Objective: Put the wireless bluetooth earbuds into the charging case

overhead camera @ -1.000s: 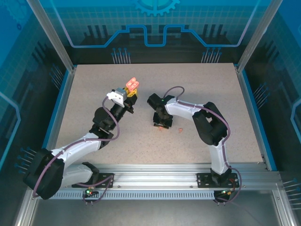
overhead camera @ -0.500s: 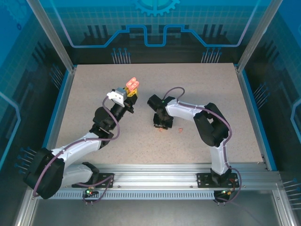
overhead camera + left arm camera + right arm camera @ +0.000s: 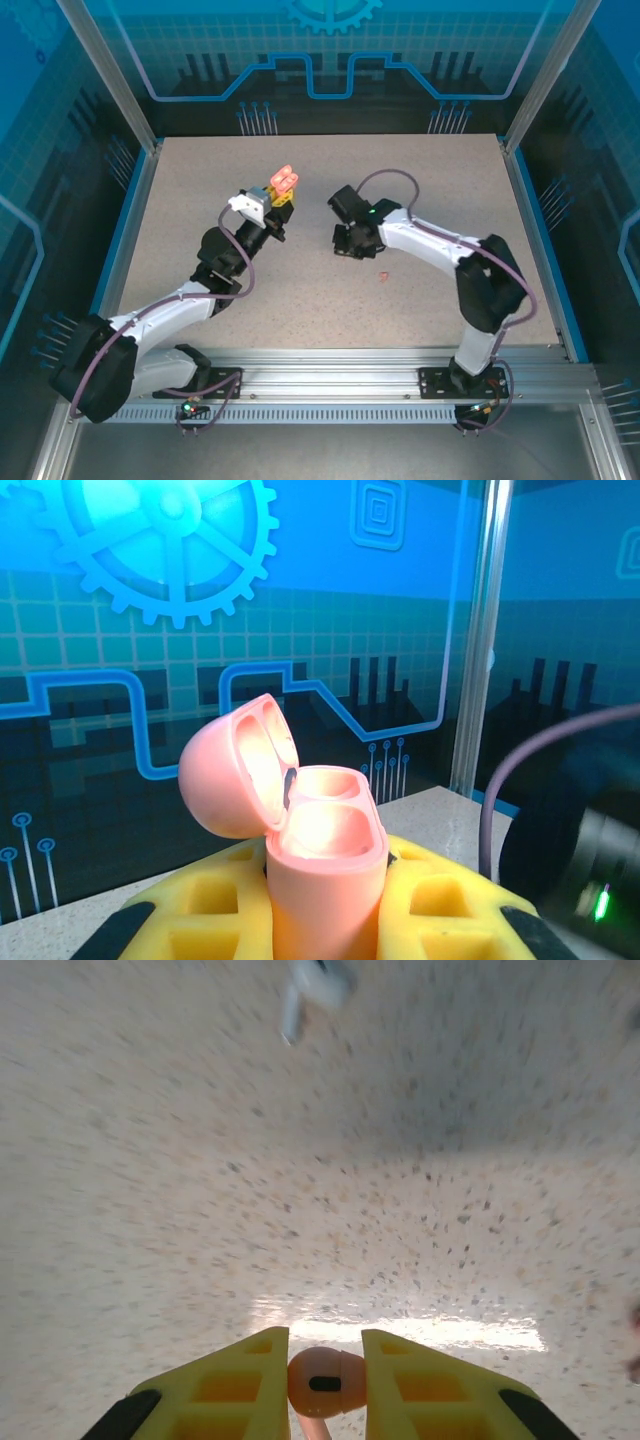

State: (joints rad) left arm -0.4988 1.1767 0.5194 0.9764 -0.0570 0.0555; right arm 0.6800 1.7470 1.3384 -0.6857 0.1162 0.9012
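Note:
My left gripper [image 3: 281, 206] is shut on the salmon-pink charging case [image 3: 284, 180] and holds it upright above the table. In the left wrist view the case [image 3: 325, 860] stands between the yellow fingers [image 3: 200, 910] with its lid [image 3: 232, 770] swung open to the left and both wells empty. My right gripper [image 3: 350, 246] is just right of the case, shut on a salmon-pink earbud [image 3: 325, 1382] pinched between its yellow fingertips above the tabletop. A second pink earbud [image 3: 383, 276] lies on the table near the right arm. A white earbud [image 3: 315, 985] lies blurred further ahead.
The speckled beige tabletop [image 3: 200, 180] is bounded by blue edging and metal posts. A glass back wall [image 3: 300, 600] with blue graphics rises behind the case. A purple cable [image 3: 560, 750] and the dark right arm fill the right side of the left wrist view.
The right gripper closed on a pink earbud, lifted it off the table and moved straight up. One of the two pink earbuds has left the table. The left arm stayed still.

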